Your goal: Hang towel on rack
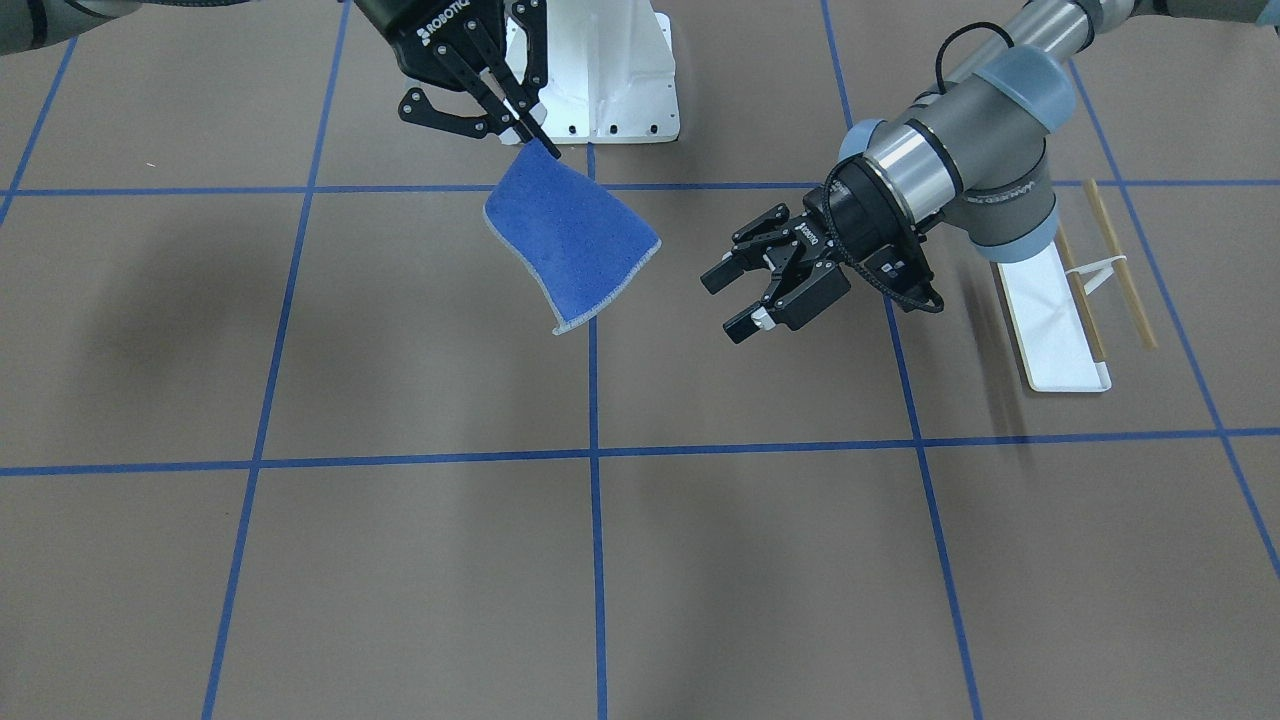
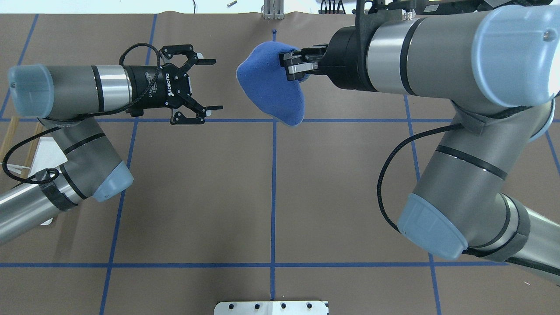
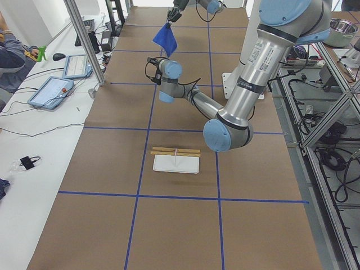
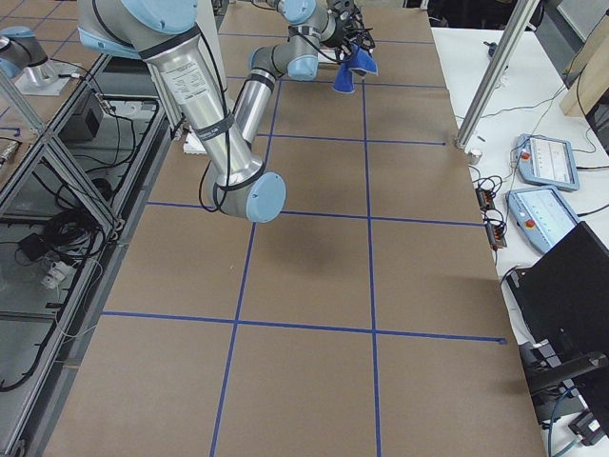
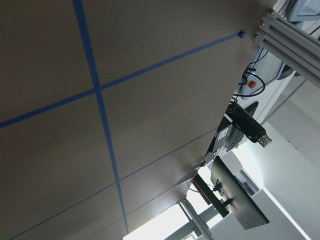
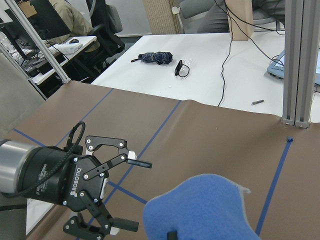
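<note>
- The towel [image 1: 570,240] is hanging in the air, off the tabletop [image 1: 400,560] and well apart from the rack [image 1: 1050,330]. It dangles from one upper corner, with its lower edge free.
- That corner is pinched in the right pincer [image 1: 535,140], which is clamped shut on the cloth. It sits even farther from the rack than the towel does.
- The left pincer [image 1: 730,305] is between the towel and the rack. Its jaws are spread wide with nothing in them, and it points at the towel with a clear gap between.
- The rack stands on the left arm's side, just behind that arm's wrist, so the left arm is by far the nearer one.
- The rack's two wooden bars run roughly crosswise to the line from the towel to the rack.
- Our guess is that the next move is a hand-over, with the left pincer closing on the towel's near edge. We think that edge could swing or fold away, since the cloth is limp.
</note>
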Action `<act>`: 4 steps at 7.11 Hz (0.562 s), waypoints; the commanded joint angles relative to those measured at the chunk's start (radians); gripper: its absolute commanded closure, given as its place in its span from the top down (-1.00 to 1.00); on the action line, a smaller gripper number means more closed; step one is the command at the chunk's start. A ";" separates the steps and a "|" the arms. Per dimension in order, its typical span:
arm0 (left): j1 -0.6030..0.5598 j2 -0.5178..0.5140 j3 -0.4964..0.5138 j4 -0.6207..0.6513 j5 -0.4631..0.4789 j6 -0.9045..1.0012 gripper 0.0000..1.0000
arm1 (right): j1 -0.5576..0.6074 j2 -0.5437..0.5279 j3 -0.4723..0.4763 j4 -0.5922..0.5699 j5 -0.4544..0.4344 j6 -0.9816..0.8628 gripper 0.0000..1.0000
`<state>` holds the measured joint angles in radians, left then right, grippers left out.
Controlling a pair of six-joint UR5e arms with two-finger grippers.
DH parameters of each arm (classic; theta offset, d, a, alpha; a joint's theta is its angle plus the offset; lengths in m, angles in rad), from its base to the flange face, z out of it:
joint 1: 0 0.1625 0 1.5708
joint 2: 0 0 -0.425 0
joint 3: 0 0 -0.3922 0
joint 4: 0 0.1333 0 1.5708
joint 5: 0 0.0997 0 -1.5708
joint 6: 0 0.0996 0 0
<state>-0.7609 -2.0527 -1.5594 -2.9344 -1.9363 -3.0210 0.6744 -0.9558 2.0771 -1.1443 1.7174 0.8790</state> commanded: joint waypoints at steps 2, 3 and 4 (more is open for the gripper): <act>0.020 -0.001 -0.065 0.047 -0.047 -0.045 0.96 | -0.021 0.002 -0.048 0.116 -0.002 0.000 -1.00; 0.028 -0.001 -0.065 0.047 -0.046 -0.045 0.96 | -0.030 0.002 -0.052 0.148 -0.002 0.000 -1.00; 0.029 -0.001 -0.067 0.046 -0.046 -0.045 0.96 | -0.041 0.002 -0.057 0.170 -0.002 0.000 -1.00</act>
<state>-0.7373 -2.0534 -1.6227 -2.8887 -1.9815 -3.0659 0.6461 -0.9544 2.0270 -1.0067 1.7150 0.8790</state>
